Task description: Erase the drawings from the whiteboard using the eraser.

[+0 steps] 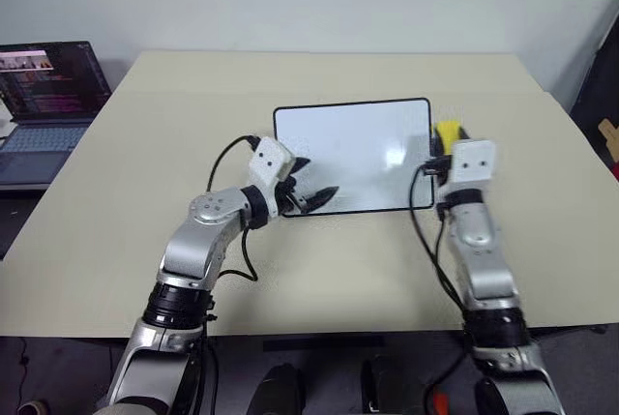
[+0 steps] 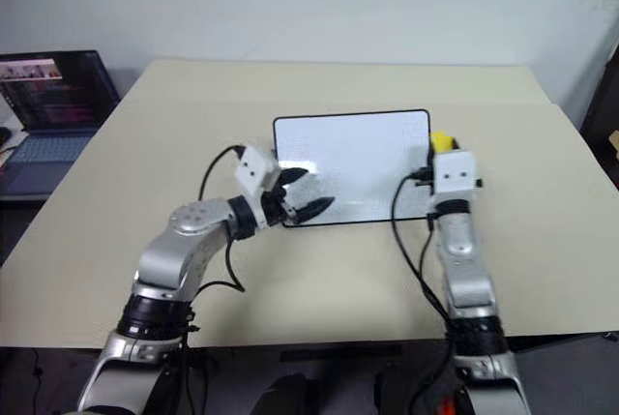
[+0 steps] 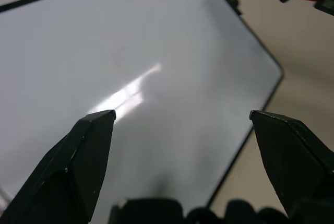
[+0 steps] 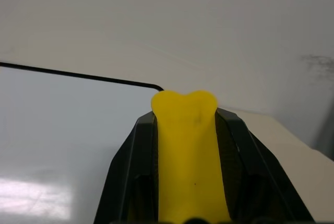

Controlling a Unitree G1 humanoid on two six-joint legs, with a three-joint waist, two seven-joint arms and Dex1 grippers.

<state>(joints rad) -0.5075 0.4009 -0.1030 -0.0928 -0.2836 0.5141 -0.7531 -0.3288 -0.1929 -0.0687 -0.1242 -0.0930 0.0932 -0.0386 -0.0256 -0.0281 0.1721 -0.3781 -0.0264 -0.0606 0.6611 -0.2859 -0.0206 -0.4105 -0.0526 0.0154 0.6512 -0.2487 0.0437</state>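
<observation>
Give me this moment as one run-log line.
whiteboard: no marks visible | eraser: pinched in right gripper, at the board's right edge | left gripper: open, over the board's near-left part

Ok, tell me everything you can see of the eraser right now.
The eraser is a small bright yellow block, soft-looking, its free end pinched into two rounded lobes. It is clamped between the right gripper's two black fingers, standing clear past their tips. It is held off the table beside the whiteboard's right edge, not touching the board. Any dark part is hidden.
</observation>
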